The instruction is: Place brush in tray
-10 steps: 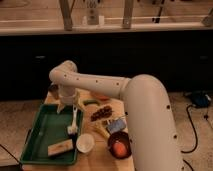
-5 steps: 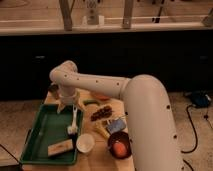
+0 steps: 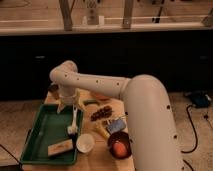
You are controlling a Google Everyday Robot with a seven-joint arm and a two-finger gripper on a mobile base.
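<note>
The green tray (image 3: 42, 131) lies at the left of the wooden table. The white brush (image 3: 74, 120) lies along the tray's right side, its darker head (image 3: 72, 131) toward the front. My gripper (image 3: 70, 106) hangs just above the brush's handle end, at the tray's back right corner. It is open, with one tan finger (image 3: 60, 107) on each side of the handle. Whether the fingers touch the handle I cannot tell.
A tan wooden block (image 3: 60, 148) lies in the tray's front right corner. Just right of the tray stand a white cup (image 3: 85, 143) and a dark bowl (image 3: 119, 145) holding something orange. Several small items, among them a blue packet (image 3: 116, 125), lie behind them.
</note>
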